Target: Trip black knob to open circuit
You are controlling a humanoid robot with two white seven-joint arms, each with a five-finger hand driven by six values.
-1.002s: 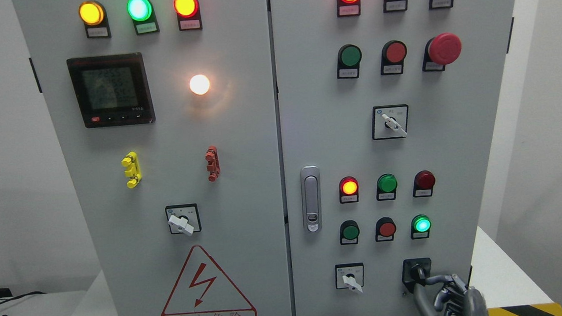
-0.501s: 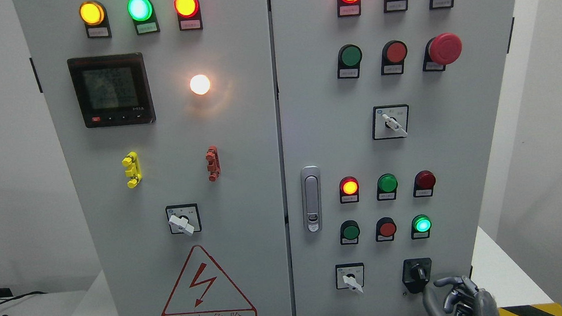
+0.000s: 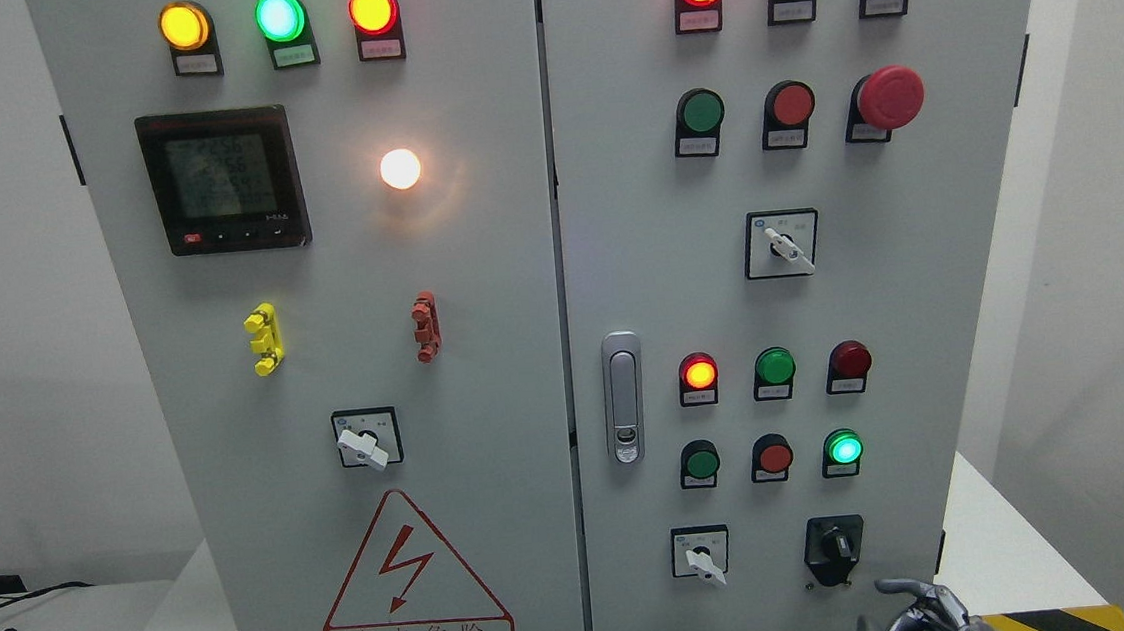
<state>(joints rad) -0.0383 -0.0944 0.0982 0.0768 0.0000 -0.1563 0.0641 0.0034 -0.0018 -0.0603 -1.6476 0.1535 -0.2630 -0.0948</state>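
On the left door of the tall grey metal cabinet [image 3: 478, 262], a dark square meter display [image 3: 222, 180] sits above a red-outlined triangular lightning warning sign [image 3: 412, 578]; on the right door, low down, the small black rotary knob on its square black plate [image 3: 834, 547] stands free, untouched; just below and right of it, the right grey metal robot hand [image 3: 922, 618] shows at the bottom edge, fingers loosely curled, grasping nothing.
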